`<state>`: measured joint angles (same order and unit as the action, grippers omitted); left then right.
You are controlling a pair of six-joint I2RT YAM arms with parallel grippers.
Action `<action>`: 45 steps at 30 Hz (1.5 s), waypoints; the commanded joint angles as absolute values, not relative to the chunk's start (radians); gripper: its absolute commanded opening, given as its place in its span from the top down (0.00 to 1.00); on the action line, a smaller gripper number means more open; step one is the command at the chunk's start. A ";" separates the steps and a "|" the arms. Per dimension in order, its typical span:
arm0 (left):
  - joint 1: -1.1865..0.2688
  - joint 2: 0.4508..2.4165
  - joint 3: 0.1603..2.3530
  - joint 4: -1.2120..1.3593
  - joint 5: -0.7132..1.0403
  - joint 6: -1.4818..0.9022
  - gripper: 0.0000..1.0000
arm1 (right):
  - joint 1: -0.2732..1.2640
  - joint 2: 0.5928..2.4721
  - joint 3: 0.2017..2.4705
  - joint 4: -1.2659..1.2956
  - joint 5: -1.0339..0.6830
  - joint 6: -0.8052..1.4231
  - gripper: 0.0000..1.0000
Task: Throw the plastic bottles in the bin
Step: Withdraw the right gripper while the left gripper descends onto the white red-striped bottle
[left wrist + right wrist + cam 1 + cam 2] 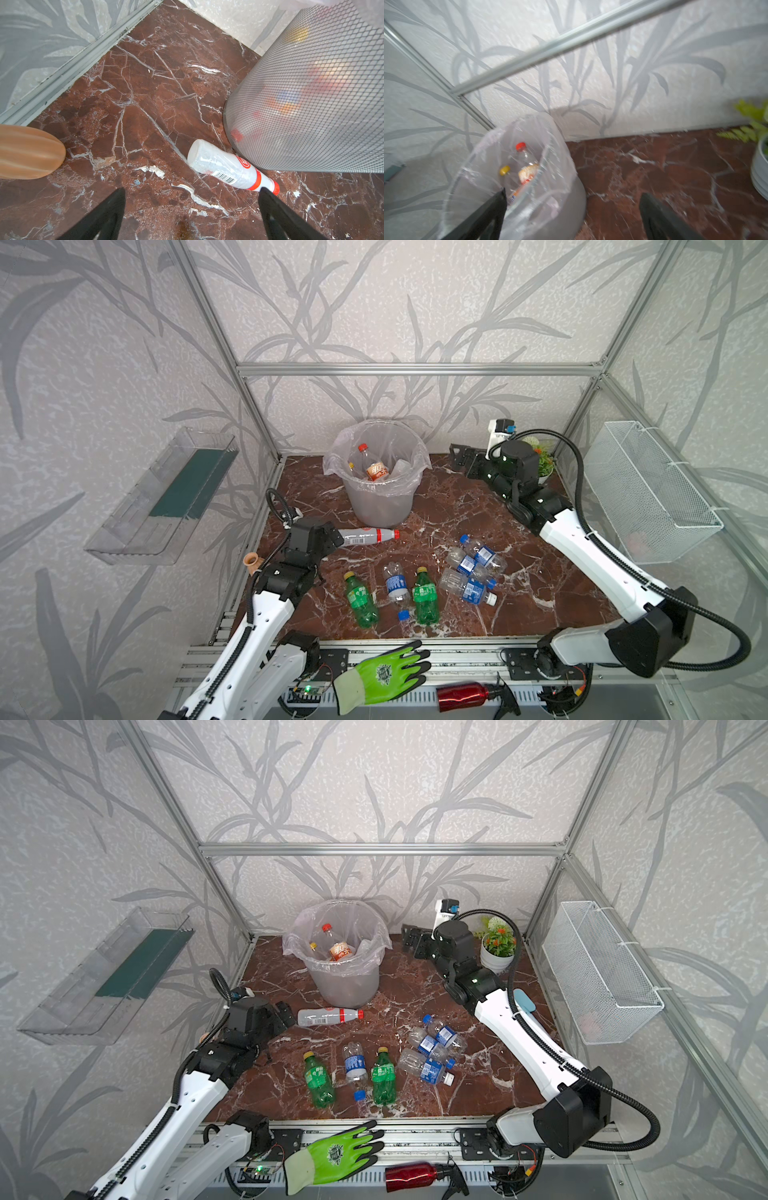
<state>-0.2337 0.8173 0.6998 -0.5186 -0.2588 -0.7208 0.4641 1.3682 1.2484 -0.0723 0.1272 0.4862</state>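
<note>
Left claw (192, 189), spread wide and empty, hangs by the red-capped bottle (226, 166) lying just beside the bin (311, 93), and a glancing touch could easily roll it away.

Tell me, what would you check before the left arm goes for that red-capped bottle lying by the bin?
1. Jaws of the left gripper open and empty: ok.
2. The red-capped bottle between those jaws: not ok, it lies ahead, cap near one finger.
3. Bottle clear of the bin: cannot tell, they look very close.
4. Bin upright with room: ok.
5. Nothing in the right gripper: ok, open near the bin.
6. All bottles binned: not ok, two green bottles and blue-labelled ones remain.
</note>
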 commanded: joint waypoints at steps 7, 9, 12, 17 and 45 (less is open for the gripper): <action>-0.227 0.876 0.634 -0.447 -0.193 -1.052 0.01 | 0.334 1.199 0.815 -0.070 0.084 0.632 0.01; -0.227 0.884 0.621 -0.422 -0.176 -1.121 0.01 | 0.310 1.160 0.747 -0.070 0.084 0.676 0.01; -0.227 0.901 0.592 -0.369 -0.156 -1.205 0.05 | 0.278 1.111 0.682 -0.071 0.078 0.701 0.01; -0.225 0.956 0.541 -0.264 -0.116 -1.344 0.13 | 0.252 1.059 0.633 -0.089 0.091 0.706 0.01; -0.179 1.432 0.638 0.055 0.053 -1.460 0.21 | 0.216 0.936 0.572 -0.175 0.145 0.695 0.01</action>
